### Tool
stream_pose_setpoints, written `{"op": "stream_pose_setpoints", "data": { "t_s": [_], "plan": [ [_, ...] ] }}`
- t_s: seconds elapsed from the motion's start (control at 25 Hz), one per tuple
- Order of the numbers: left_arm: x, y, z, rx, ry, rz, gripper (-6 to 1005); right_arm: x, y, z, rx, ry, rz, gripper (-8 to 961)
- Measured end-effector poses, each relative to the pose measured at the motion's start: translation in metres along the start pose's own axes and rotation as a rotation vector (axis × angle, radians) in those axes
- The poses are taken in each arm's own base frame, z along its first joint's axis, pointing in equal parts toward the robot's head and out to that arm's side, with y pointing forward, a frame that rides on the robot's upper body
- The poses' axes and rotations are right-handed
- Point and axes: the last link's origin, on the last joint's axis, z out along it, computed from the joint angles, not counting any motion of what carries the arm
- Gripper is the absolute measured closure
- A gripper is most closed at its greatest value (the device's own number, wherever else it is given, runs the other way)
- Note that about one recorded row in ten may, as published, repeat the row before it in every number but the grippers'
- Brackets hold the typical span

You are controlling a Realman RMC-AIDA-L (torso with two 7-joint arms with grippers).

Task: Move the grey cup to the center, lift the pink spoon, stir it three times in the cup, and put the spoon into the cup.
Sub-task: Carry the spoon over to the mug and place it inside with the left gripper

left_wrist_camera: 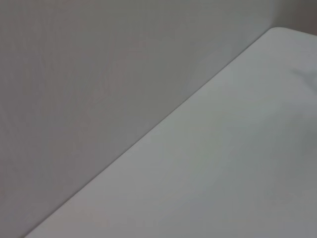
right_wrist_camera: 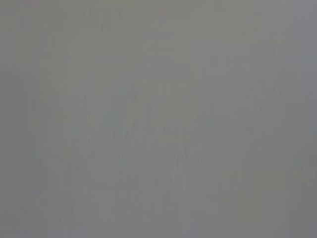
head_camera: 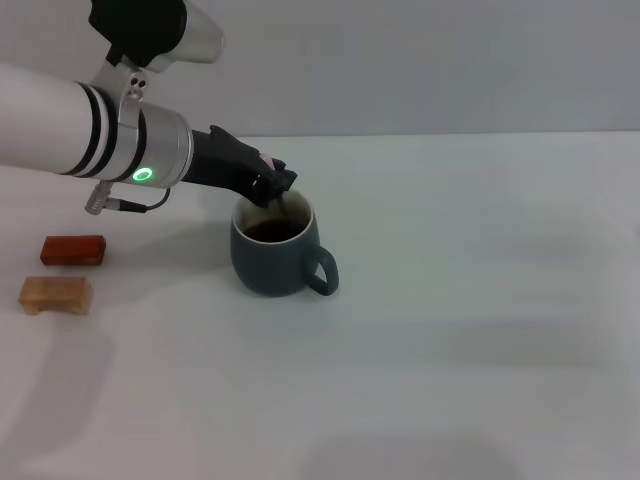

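The grey cup [head_camera: 275,256] stands on the white table in the head view, left of the middle, handle toward the front right, dark liquid inside. My left gripper [head_camera: 275,186] hangs just over the cup's far rim, fingers pointing down into it. It is shut on the pink spoon [head_camera: 266,162]; only a bit of pink handle shows between the black fingers, and the bowl end is hidden in the cup. The left wrist view shows only bare table and wall. The right gripper is out of view.
A red block [head_camera: 73,250] and a tan wooden block [head_camera: 56,294] lie at the left edge of the table [head_camera: 480,330]. The left arm's white forearm spans the upper left.
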Motion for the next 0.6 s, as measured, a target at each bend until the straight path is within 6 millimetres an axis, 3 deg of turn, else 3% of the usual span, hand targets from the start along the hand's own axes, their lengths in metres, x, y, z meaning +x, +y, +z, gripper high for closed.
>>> {"op": "stream_pose_setpoints", "data": {
  "t_s": [0.6],
  "plan": [
    [-0.017,0.0,-0.016,-0.026,-0.039,-0.02,853,-0.002,0.003,0.005,-0.009,-0.006,0.002,955]
  ]
}}
